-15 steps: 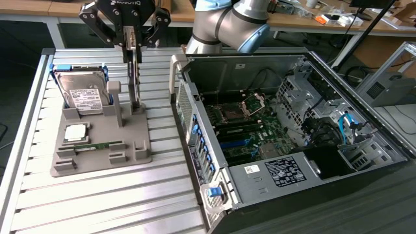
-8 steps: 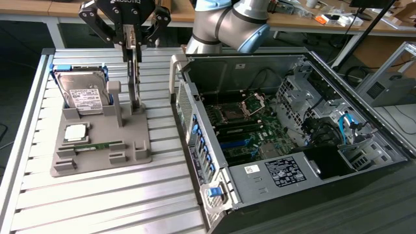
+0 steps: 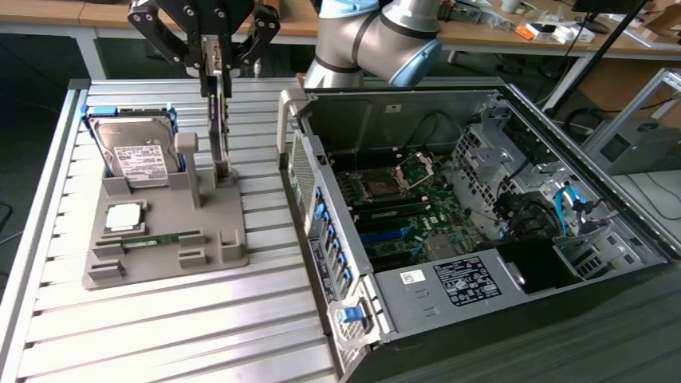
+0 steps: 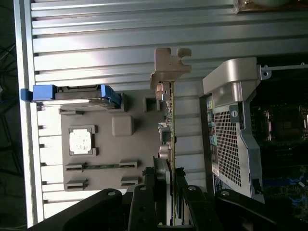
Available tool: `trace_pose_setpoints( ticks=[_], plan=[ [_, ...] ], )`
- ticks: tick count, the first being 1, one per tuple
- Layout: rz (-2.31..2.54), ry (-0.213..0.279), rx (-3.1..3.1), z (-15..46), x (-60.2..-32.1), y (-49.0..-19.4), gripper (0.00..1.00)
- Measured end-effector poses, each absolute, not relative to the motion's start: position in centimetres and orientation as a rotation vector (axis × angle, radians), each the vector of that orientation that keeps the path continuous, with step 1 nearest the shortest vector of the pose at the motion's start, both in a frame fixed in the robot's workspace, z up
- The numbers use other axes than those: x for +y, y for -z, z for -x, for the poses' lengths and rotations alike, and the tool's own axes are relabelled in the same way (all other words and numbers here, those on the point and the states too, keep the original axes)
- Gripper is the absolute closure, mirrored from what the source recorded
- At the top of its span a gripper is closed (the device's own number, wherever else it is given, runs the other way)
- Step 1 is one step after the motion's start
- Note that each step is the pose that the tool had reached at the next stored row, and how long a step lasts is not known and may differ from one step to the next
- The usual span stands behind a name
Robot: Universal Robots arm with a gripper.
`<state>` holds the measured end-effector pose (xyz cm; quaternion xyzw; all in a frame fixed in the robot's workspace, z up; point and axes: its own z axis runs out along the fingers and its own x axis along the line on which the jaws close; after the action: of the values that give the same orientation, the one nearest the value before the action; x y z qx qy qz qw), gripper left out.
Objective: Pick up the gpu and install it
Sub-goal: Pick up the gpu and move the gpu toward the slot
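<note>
The gpu (image 3: 218,120) stands upright and edge-on, a thin dark strip with a pale bracket (image 4: 169,67) at 1 end. The hand (image 3: 216,68) is clamped on its upper edge. Its lower end sits at the grey holder (image 3: 171,239); contact there is unclear. A hard drive (image 3: 136,152) stands just beside it. Bare slatted surface (image 3: 261,231) separates the holder from the open computer case (image 3: 372,120).

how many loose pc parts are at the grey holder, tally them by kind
hard drive: 1
cpu chip: 1
memory stick: 1
gpu, upright and gripped at its top by the gripper: 1
total: 4
</note>
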<state>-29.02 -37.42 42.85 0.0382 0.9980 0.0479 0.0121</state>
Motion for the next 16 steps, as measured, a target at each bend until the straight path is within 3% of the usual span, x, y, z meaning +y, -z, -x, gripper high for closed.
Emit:
trace_pose_setpoints(
  ticks=[16],
  plan=[
    [-0.119, -0.158, 3.111, 29.02, -37.42, -43.83, 0.73]
  ],
)
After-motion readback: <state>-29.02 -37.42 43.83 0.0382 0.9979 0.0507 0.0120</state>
